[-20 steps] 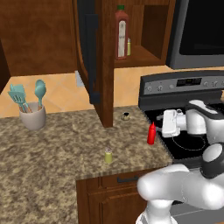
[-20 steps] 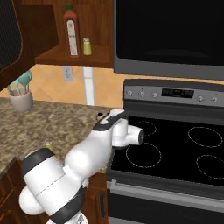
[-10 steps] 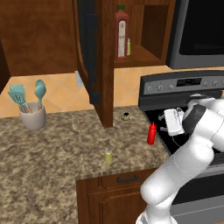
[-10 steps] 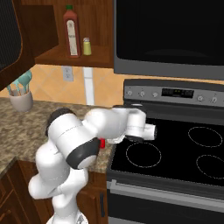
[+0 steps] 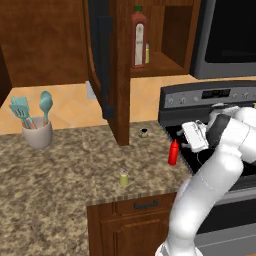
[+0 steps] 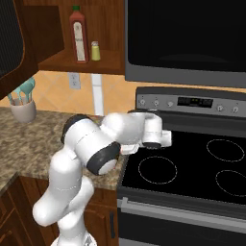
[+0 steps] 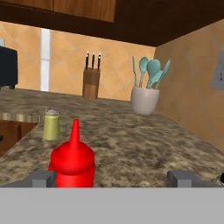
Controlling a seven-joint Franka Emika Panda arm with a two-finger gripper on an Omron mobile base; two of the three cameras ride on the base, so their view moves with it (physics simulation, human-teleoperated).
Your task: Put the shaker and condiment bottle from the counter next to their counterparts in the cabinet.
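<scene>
My fingers (image 7: 113, 177) are spread wide and level with the tabletop (image 5: 60, 165), their tips still short of the red bottle (image 7: 72, 157), which stands upright nearer the left tip and untouched. The bottle (image 5: 173, 152) sits at the tabletop's edge beside the stove (image 5: 210, 100), with the shaker (image 5: 123, 178) apart from it near the front edge. In the open cabinet (image 5: 120, 75) stand the tall sauce bottle (image 5: 138, 37) and slim shaker (image 6: 95, 50), just beside each other.
</scene>
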